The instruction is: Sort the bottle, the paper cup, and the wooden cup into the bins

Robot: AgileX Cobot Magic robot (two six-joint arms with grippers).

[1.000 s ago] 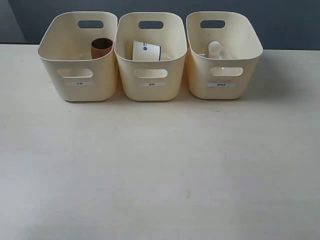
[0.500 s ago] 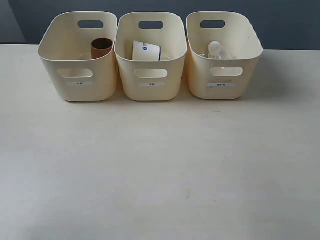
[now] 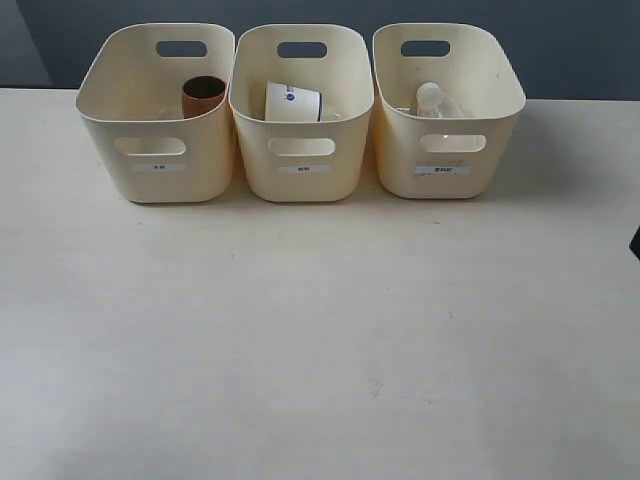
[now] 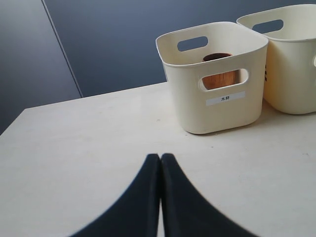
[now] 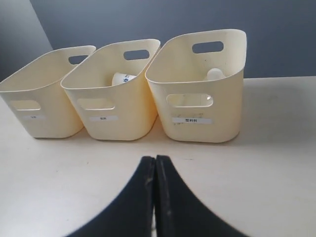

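Bins stand three in a row along the far side of the pale table in the exterior view. The left bin holds the wooden cup, close to its right wall. The middle bin holds the paper cup, its blue mark showing. The right bin holds the bottle, of which mainly the white cap end can be made out.

From the left wrist view, the left gripper hangs over bare table on the near side of the left bin, its jaws clenched together with nothing between them. The wooden cup shows through the bin's front handle cutout, above a small label.

From the right wrist view, the right gripper is likewise clenched and empty, near the right bin, where the bottle's cap peeks over the rim.
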